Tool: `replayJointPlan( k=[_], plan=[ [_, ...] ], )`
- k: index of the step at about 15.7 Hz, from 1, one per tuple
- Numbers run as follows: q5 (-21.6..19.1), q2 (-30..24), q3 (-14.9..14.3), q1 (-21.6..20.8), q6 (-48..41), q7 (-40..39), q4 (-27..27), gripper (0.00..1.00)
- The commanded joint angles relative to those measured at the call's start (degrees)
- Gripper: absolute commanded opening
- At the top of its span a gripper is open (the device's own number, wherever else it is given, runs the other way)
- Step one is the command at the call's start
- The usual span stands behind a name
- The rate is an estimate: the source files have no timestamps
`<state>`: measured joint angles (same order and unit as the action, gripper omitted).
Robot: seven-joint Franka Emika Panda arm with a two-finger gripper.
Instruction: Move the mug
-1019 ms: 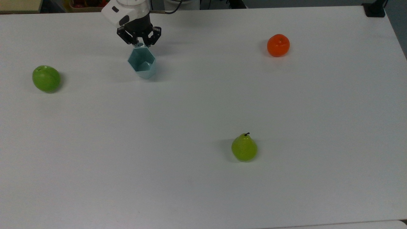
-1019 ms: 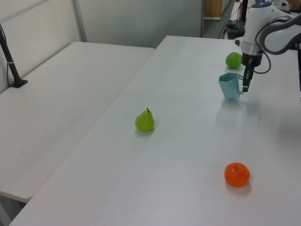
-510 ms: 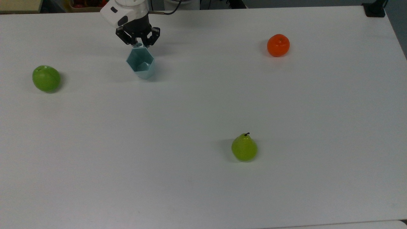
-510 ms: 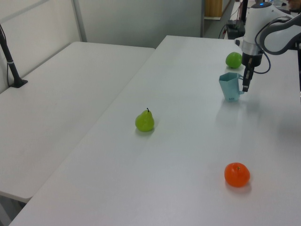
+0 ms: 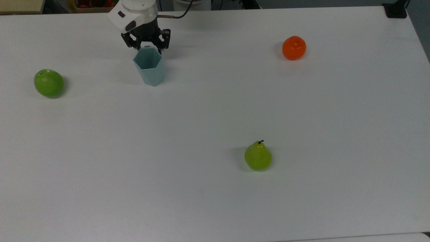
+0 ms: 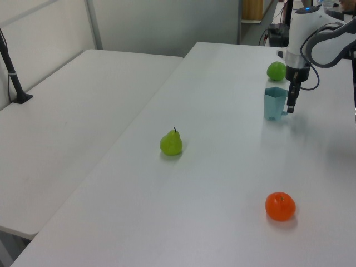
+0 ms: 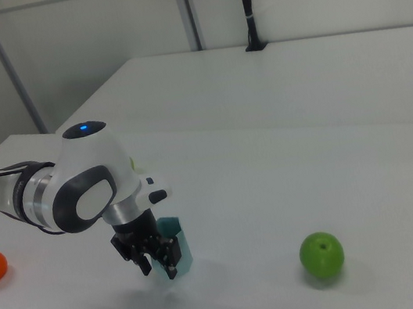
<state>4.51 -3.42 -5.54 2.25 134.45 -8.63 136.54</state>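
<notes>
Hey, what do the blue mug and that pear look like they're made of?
The mug: probably moulded or printed plastic, matte; its flat facets are evenly pale teal with no glaze shine. The pear: likely a plastic or foam replica, smooth with a slight sheen, uniform yellow-green with a stiff dark stem. Neither can be confirmed by look alone.

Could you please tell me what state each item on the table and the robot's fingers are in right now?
mug: upright, open end up, being let go at its handle.
gripper: fingers opening at the mug's handle, at the mug's far rim in the top view.
green apple: resting on the table, apart from the rest.
orange: resting on the table, untouched.
pear: standing, stem up.
table: white, carrying all four things.
</notes>
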Motion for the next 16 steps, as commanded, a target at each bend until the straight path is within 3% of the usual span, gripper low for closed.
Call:
replayJointPlan(
  k=[1, 2, 4, 9, 14, 16],
  plan=[
    [0.9, -1.5, -0.3, 0.2, -2.3, -0.7, 0.0, 0.91],
    [0.9, -2.8, -0.3, 0.2, -5.0, -0.4, -1.0, 1.0],
    [0.9, -3.5, -0.3, 0.2, -11.9, -0.3, -4.9, 1.0],
    [-1.1, -2.7, -0.1, 0.1, -32.3, -0.2, -24.6, 1.0],
    [-10.2, -1.0, 1.8, -0.1, -43.8, 0.8, -41.1, 1.0],
    [-10.8, -0.1, 3.5, 0.1, -44.1, 8.0, -44.9, 1.0]
  ],
)
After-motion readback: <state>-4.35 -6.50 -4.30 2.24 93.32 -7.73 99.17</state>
